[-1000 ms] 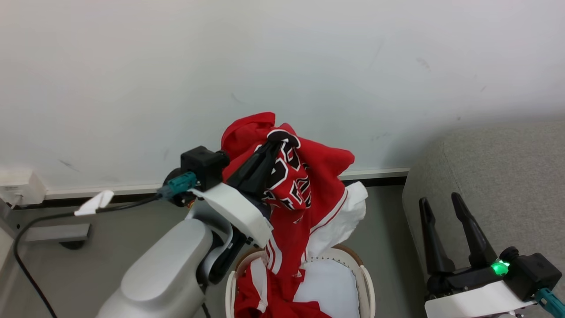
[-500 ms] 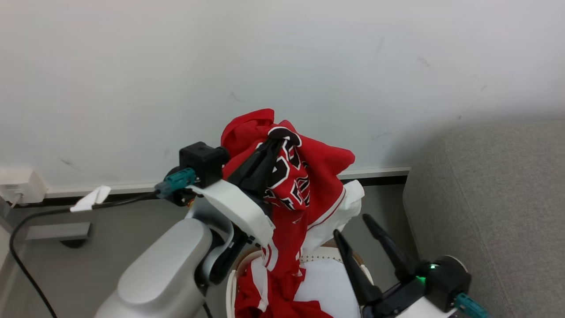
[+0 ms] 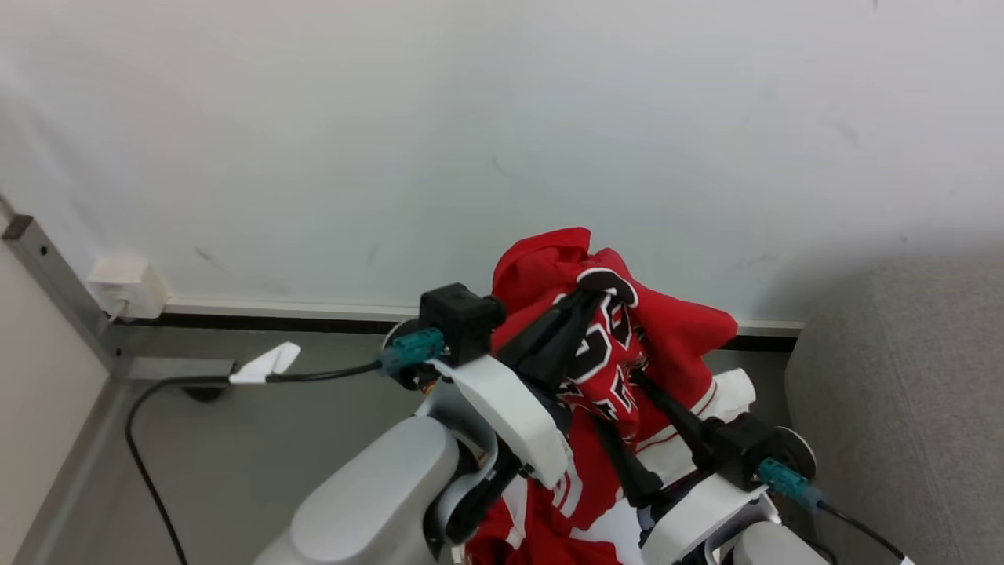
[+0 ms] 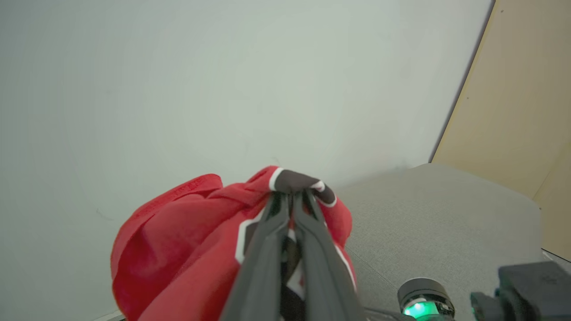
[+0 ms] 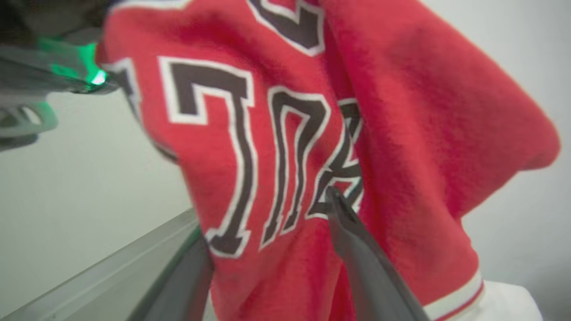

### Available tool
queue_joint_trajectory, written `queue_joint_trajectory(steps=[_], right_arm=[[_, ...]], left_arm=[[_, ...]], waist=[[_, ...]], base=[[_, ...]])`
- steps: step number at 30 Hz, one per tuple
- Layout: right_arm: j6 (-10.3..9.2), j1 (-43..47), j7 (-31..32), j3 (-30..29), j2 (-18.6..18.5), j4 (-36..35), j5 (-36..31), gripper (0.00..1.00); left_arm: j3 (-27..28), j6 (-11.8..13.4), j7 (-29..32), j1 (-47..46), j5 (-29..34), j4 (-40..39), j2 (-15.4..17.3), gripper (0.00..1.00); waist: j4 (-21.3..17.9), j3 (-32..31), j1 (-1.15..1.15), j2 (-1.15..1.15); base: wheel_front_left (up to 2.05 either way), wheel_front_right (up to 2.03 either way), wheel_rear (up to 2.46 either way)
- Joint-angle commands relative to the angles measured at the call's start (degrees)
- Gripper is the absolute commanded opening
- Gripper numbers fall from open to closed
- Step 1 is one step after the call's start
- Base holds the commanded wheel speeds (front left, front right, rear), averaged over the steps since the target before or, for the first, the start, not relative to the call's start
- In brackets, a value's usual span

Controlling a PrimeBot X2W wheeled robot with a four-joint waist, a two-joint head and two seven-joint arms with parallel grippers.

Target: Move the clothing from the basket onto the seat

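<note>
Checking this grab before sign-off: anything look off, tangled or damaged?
Nothing damaged or spilled. The red jersey hangs bunched from the shut left gripper, its number crumpled. The open right gripper straddles the hanging fabric, one finger in front, the other partly hidden behind it; that might snag.

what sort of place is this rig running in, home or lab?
Likely a plain indoor room corner, home or lab mock-up unclear: a grey fabric sofa beside a bare white wall with a baseboard, a white socket box low on it, grey floor.
</note>
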Motion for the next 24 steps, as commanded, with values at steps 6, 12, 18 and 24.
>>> queue_joint_trajectory(steps=[6,12,18,24], right_arm=[[-0.12,-2.63,0.03,-1.92,0.20,4.99,1.97,1.00],[-0.12,-3.81,0.03,-3.07,0.14,5.51,5.42,0.00],[-0.12,-2.49,0.03,-4.62,0.15,4.10,8.68,0.00],[-0.12,-0.58,0.02,-8.58,0.09,-0.33,7.95,0.00]], left_arm=[[-2.05,-0.71,0.27,2.21,-0.55,-1.07,-1.22,0.00],[-2.17,-0.44,0.34,2.99,-1.19,-1.03,-0.71,0.00],[-0.83,0.50,-0.28,3.79,-2.20,0.07,0.39,0.00],[-0.23,0.48,-0.98,5.10,-3.18,0.76,0.62,1.00]], waist=[[4.17,-0.48,0.00,0.00],[5.12,-0.69,0.00,0.00],[4.53,-0.81,0.00,0.00],[2.37,-0.72,0.00,0.00]], base=[[0.00,0.00,0.00],[0.00,0.00,0.00],[0.00,0.00,0.00],[0.00,0.00,0.00]])
